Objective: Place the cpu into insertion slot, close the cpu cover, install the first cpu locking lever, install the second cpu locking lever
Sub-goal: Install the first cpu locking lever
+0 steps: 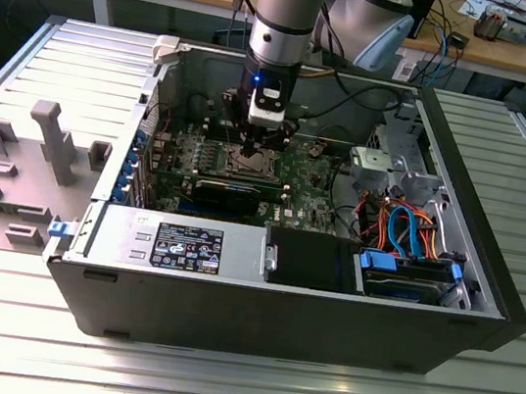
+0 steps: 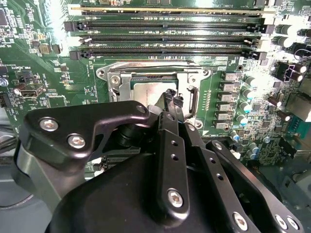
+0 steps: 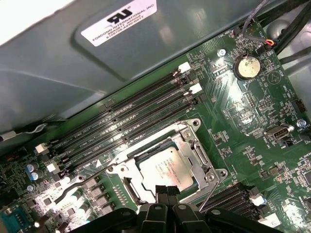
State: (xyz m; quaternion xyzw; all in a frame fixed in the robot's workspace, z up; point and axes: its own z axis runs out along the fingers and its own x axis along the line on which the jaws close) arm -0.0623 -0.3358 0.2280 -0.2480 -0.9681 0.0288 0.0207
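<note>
In the second wrist view the gripper (image 2: 171, 103) hides one side of the insertion slot (image 2: 111, 74) and part of the cpu (image 2: 147, 92) in it; the picture's edge cuts the gripper off.

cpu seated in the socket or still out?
In. In the first wrist view the cpu lies flat inside the socket, with the metal frame around all its visible edges.

my arm (image 1: 289, 8) is a silver-grey tube with a dark band and a pale blue joint cap (image 1: 382, 31). the gripper (image 2: 171, 104) is matte black, flat linkage bars pinned with silver hex screws (image 2: 175, 196); a blue light (image 1: 258, 79) glows at the wrist.
</note>
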